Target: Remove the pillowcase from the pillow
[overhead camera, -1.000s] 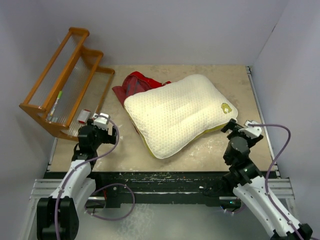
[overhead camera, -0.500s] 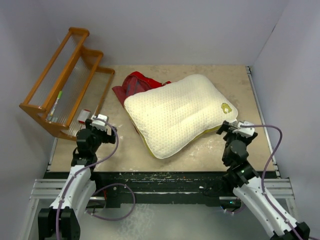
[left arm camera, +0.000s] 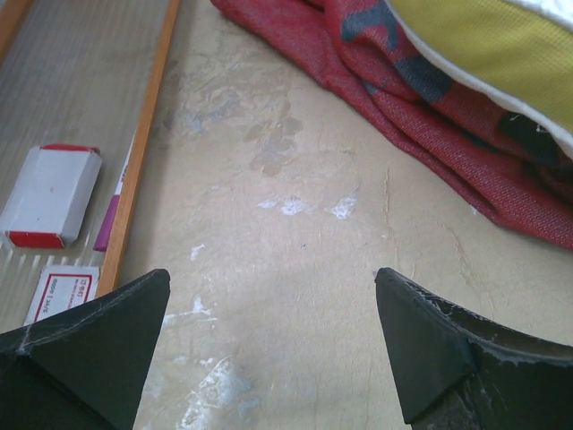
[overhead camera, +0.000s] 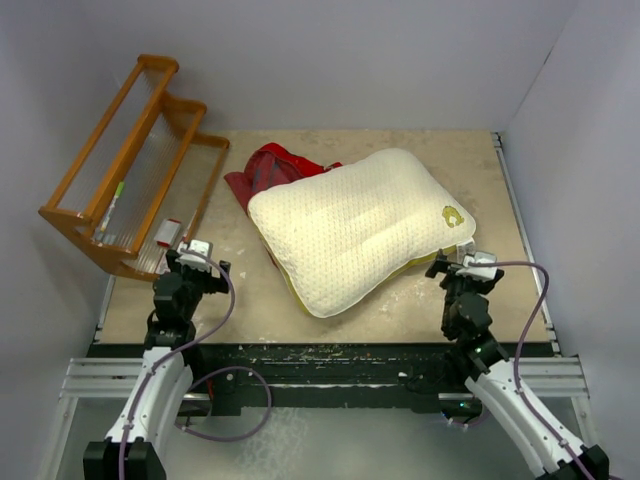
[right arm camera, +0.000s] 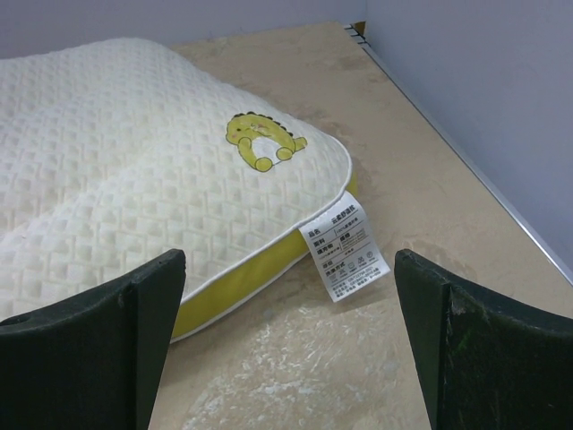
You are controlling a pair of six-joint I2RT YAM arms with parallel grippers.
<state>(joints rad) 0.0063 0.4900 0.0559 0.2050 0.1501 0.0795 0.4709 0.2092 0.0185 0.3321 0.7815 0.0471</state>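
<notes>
The pillow [overhead camera: 360, 225] lies bare on the desk [overhead camera: 470, 160]. It is a plump cream-white rectangle with a dotted quilted top, set at a slant across the surface. A yellow side band [right arm camera: 242, 285] edged in white piping runs along its rim. A small yellow-green logo [right arm camera: 263, 140] sits near its right corner, and a white care label [right arm camera: 347, 246] hangs from the seam just below that. The pillowcase [overhead camera: 268, 170] is off it, crumpled in a red heap at the pillow's far left corner. Part of the red cloth, marked with dark printed patches, lies tucked beneath the pillow's left edge, flat against the desk.
</notes>
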